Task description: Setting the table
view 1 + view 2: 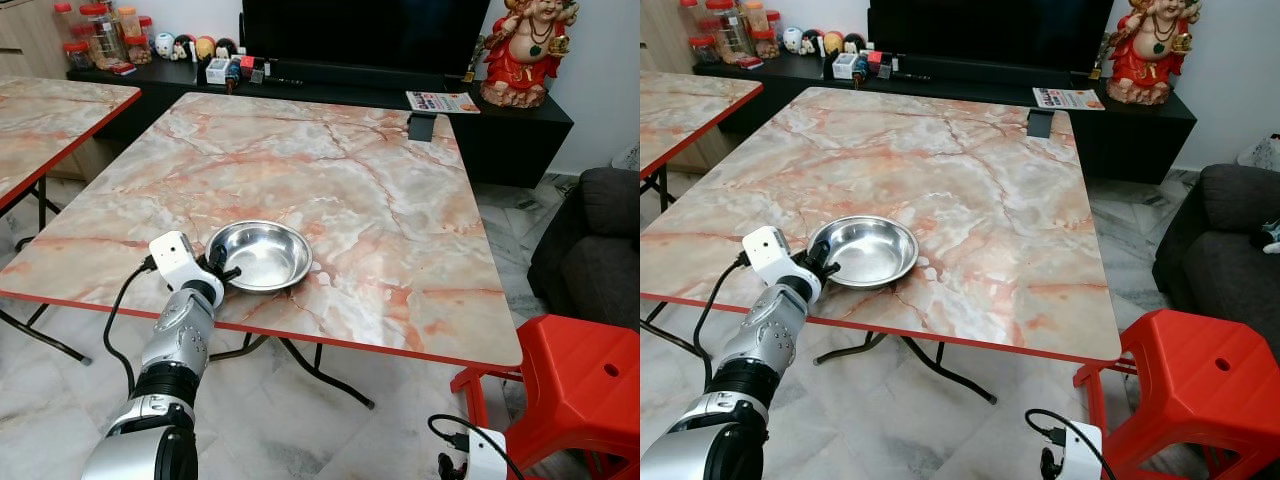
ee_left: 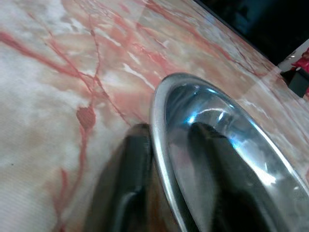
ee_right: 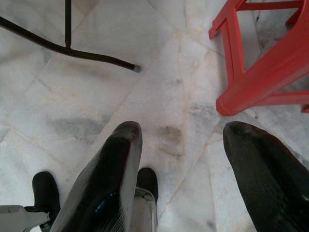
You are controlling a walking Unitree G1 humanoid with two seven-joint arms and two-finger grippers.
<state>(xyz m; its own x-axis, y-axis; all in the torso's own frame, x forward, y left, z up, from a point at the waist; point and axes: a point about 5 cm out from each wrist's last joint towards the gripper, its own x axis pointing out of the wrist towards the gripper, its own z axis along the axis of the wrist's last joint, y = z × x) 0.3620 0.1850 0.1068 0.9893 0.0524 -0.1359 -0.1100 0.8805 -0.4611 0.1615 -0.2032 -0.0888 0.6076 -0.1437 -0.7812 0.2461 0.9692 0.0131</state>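
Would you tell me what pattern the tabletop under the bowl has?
Pinkish-orange marble veining with a red edge, on the table; clearest in the left eye view.

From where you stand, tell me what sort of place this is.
Probably a home living and dining room: a marble-patterned folding table with red edging, a large dark television screen on a low black cabinet, and a grey fabric sofa beside a red plastic stool.

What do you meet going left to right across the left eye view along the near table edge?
Second table → left gripper on the bowl's rim → steel bowl → bare marble table → red stool → dark sofa.
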